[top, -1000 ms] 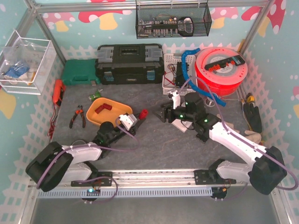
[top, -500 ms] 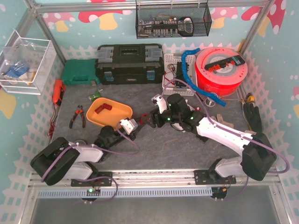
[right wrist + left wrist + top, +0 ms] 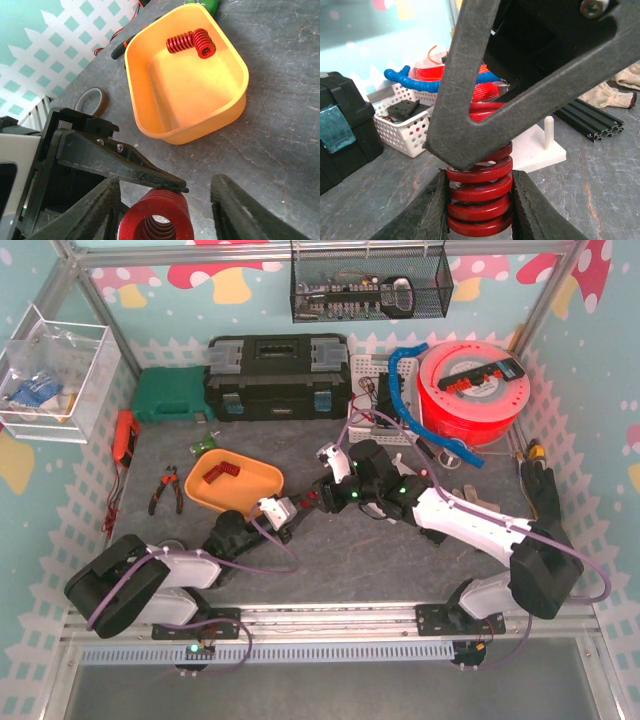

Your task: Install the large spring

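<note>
**Top view.** Found the left gripper [image 3: 287,508] low over the grey table [image 3: 330,560], near its middle, clamped on the large spring [image 3: 308,500]. Found the right gripper [image 3: 320,494] reaching in from the right and meeting the left gripper at that spring; jaw setting not readable from here. Noted an orange tray [image 3: 252,480] just left of the meeting point, holding small red springs [image 3: 222,469].

**Left wrist view.** Confirmed both fingers [image 3: 430,212] of the left gripper [image 3: 479,176] pressed against opposite sides of the large spring [image 3: 480,192], red, standing upright in frame. Noted one dark finger [image 3: 520,100] of the right gripper crossing in front of the upper coils; contact not determinable. Recorded a white base [image 3: 540,152] with an upright peg [image 3: 548,131] on the table behind the spring, apart from it.

**Right wrist view.** Found the right gripper [image 3: 164,182] open, fingers [image 3: 235,210] spread to either side of the large spring [image 3: 157,222], seen end-on; one finger close to the coils, the other clearly apart. Noted a black finger [image 3: 115,167] of the left gripper lying across just above the spring. Recorded the orange tray [image 3: 185,100] beyond, with two small red springs [image 3: 191,42] touching each other at its far end, and a tape roll [image 3: 91,100] flat on the table beside it.
</note>
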